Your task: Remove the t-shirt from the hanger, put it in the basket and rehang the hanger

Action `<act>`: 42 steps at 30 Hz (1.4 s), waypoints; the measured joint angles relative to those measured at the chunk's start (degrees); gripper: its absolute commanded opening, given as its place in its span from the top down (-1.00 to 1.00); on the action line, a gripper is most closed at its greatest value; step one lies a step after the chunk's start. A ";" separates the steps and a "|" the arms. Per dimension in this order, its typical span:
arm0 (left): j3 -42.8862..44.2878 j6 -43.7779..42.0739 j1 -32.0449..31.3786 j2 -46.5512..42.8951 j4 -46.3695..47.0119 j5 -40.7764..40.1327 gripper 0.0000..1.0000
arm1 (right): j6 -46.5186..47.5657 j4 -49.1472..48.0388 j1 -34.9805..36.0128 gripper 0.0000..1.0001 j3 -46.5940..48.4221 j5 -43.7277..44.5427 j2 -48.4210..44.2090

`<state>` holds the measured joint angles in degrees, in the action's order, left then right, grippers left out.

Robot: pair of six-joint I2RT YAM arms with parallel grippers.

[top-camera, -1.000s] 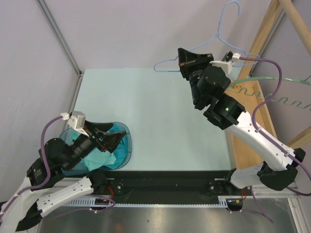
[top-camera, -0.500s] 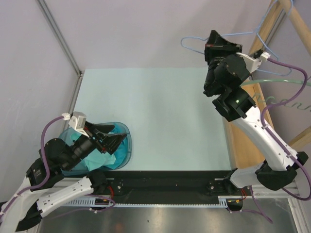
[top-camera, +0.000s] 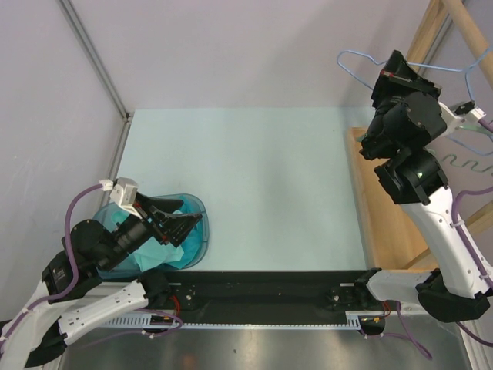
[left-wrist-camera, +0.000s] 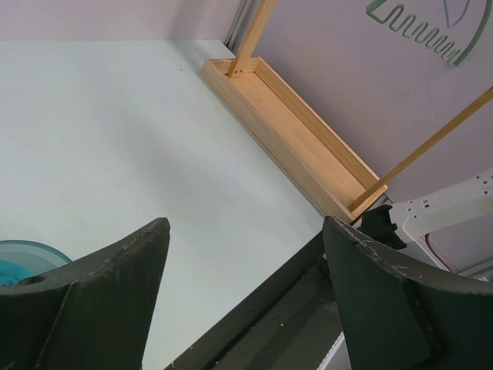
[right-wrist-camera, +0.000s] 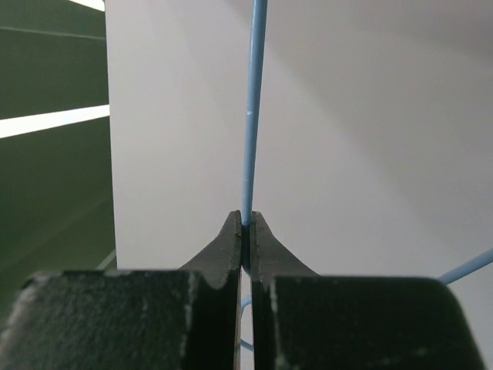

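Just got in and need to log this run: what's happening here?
The right end effector is shut on the bare blue hanger, held high by the wooden rack. The teal t-shirt lies bunched in the blue tub at the near left, with the open left end effector just above it.

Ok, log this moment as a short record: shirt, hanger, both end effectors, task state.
shirt: teal, bunched in the blue tub at the table's near left corner
hanger: bare blue wire, held up beside the wooden rack
left end effector: open, empty, above the tub
right end effector: shut on the hanger wire
task state: shirt is off the hanger
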<state>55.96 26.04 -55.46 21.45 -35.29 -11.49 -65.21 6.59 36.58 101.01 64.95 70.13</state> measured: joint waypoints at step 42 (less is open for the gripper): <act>-0.81 1.36 0.00 0.61 0.15 1.09 -0.72 | -14.38 22.47 1.84 -0.74 -10.69 -5.31 -7.28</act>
<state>55.16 27.40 -55.46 22.06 -35.14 -10.39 -79.59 29.06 38.41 90.32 59.64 62.85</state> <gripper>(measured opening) 0.863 0.773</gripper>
